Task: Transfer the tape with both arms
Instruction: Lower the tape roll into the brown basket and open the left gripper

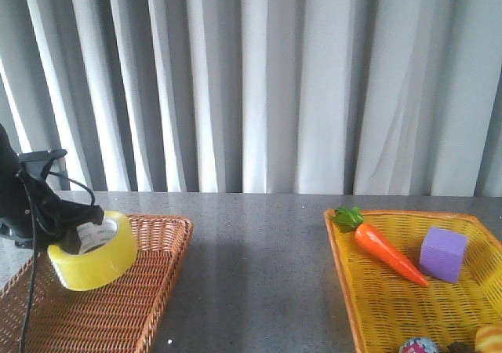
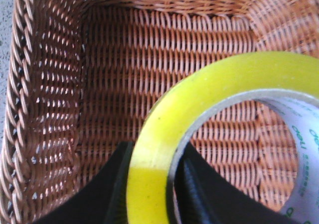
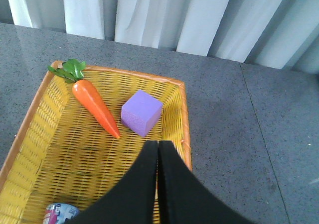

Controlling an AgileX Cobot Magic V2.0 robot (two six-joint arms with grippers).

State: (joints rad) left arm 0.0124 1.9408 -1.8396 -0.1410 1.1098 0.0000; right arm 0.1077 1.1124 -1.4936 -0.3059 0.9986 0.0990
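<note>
Left claw [image 2: 149, 194] clamps the tape [image 1: 92, 250] wall, held above the brown basket [image 1: 149, 290]; arm mostly cut off at frame edge. Right claw [image 3: 157, 176] pressed closed, empty, over yellow basket [image 3: 45, 114] with carrot [image 3: 94, 103], purple cube [image 3: 142, 112].

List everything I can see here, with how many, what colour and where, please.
tape: one, yellow with white core, held above the brown basket
brown basket: one, reddish-brown wicker, table's left side
yellow basket: one, yellow wicker with orange rim, table's right side
carrot: one, orange with green top, in the yellow basket
cube: one, purple, in the yellow basket beside the carrot
small items: partly cut off at the yellow basket's near edge, kind unclear
table: one, grey speckled
curtain: white-grey folds, behind the table
left gripper: black, fingers clamped on the tape's wall
right gripper: black, fingers closed together, empty, over the yellow basket
</note>
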